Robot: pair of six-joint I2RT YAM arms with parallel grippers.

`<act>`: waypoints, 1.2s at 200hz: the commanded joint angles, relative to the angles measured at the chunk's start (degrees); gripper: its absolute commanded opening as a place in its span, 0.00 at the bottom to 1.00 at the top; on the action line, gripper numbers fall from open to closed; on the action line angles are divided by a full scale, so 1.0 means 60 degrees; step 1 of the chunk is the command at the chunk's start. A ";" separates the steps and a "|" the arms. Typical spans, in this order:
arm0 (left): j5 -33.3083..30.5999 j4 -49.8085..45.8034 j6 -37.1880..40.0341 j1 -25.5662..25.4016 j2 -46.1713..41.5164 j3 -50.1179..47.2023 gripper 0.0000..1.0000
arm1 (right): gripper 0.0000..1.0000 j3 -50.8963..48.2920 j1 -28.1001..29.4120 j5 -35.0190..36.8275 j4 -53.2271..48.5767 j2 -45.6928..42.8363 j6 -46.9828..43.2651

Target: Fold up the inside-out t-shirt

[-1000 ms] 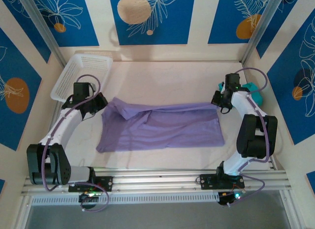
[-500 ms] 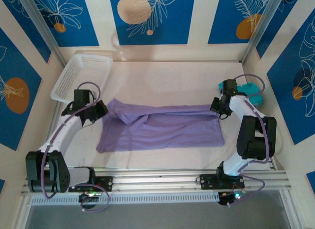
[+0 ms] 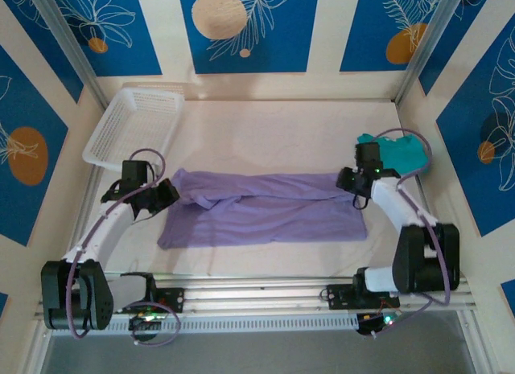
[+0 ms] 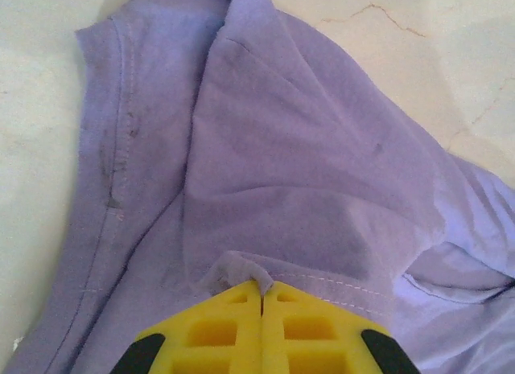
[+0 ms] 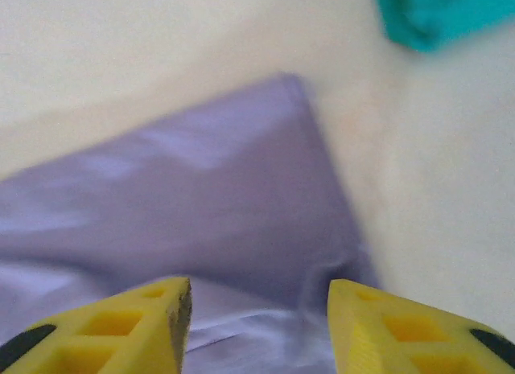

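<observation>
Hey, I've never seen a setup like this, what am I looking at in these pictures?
Two robot arms are bolted at the near edge of a table. One picture looks down from above; the other two come from cameras on the wrists, showing each arm's yellow fingers. A lavender t-shirt lies on it, a white basket at the back left, a teal garment at the right. The left tool is shut, pinching the t-shirt's fabric. The right tool is open above its corner, holding nothing.
</observation>
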 commanded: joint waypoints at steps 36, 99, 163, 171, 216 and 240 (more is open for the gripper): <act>0.0573 0.0143 -0.0218 0.0116 -0.0123 0.0358 0.00 | 0.61 0.0110 0.5115 -0.0655 0.2735 0.0374 -0.1756; 0.0734 0.0125 -0.0156 0.0118 -0.0017 0.0583 0.00 | 0.60 0.2454 0.8767 -0.0543 0.5695 0.4450 -0.2671; 0.0866 0.0265 -0.0177 0.0111 0.0067 0.0569 0.00 | 0.59 0.3891 0.9084 0.0621 0.5576 0.6622 -0.2619; 0.0892 0.0301 -0.0192 0.0116 0.0097 0.0554 0.00 | 0.60 0.3991 0.9099 0.0767 0.5562 0.6781 -0.2606; 0.0881 0.0353 -0.0236 0.0113 0.0126 0.0517 0.00 | 0.52 0.4652 0.9358 0.2511 0.5359 0.7397 -0.2572; 0.0826 0.0364 -0.0196 0.0118 0.0186 0.0507 0.00 | 0.30 0.4369 0.9428 0.3336 0.5417 0.7051 -0.2588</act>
